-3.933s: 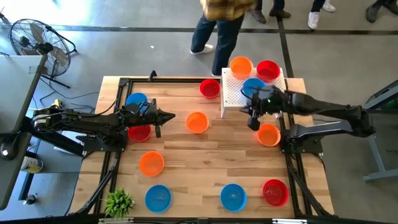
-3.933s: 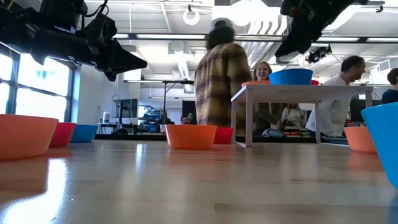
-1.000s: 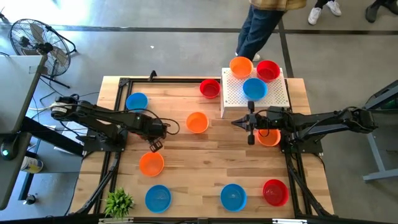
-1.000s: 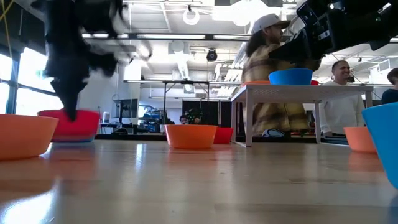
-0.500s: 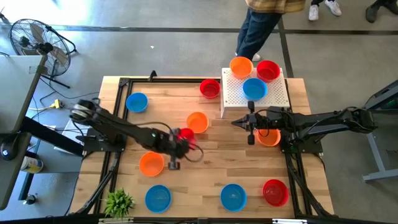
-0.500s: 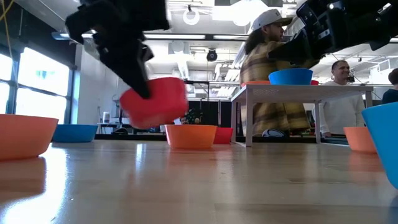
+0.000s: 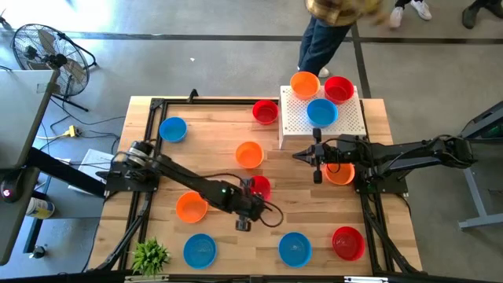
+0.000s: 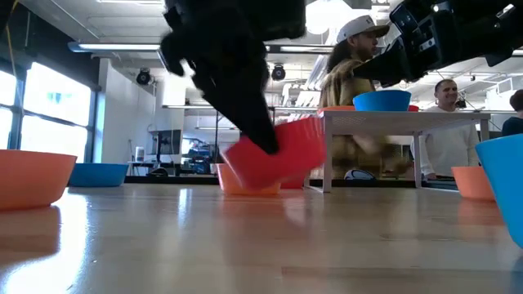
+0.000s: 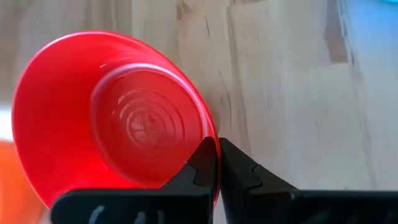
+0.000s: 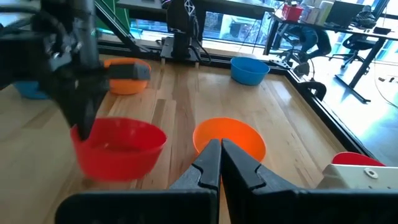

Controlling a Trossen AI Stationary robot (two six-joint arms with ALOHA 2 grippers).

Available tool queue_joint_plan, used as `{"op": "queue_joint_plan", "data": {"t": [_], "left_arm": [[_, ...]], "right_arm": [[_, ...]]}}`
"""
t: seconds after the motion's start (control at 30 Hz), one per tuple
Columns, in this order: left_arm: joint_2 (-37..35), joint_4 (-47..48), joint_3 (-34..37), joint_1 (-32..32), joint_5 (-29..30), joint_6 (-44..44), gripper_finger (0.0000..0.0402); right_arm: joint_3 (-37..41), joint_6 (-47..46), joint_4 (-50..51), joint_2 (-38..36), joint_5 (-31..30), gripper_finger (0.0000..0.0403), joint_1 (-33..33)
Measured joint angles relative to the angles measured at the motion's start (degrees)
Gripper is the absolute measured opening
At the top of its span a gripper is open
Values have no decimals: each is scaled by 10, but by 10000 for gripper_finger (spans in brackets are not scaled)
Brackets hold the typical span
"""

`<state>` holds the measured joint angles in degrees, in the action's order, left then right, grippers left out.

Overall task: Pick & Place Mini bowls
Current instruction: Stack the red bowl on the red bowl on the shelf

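Left gripper (image 7: pixel 250 196) at lower centre of high view, fingers pinched on rim of red mini bowl (image 7: pixel 258 187); bowl carried tilted above wooden table (image 7: pixel 228 165); right gripper (image 7: pixel 314 155) right of centre, fingers closed, empty, beside white perforated box (image 7: pixel 297 119).

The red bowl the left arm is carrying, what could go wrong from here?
1. The left gripper pinches only the rim of the red bowl, which hangs tilted above the table; it might slip out.
2. The orange bowl sits close by, so a careless swing could knock it.
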<state>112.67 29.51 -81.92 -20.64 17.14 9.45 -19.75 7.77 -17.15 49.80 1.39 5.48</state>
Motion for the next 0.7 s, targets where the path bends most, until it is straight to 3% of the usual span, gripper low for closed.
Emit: {"op": "queue_joint_plan", "data": {"t": [0.4,0.7], "left_arm": [[20,-2,-11,4,-7,31,21],[-2,-13,-11,4,-49,26,109]], "right_arm": [[0,-26,3,0,0,0,0],[0,-28,4,0,-1,0,0]]}}
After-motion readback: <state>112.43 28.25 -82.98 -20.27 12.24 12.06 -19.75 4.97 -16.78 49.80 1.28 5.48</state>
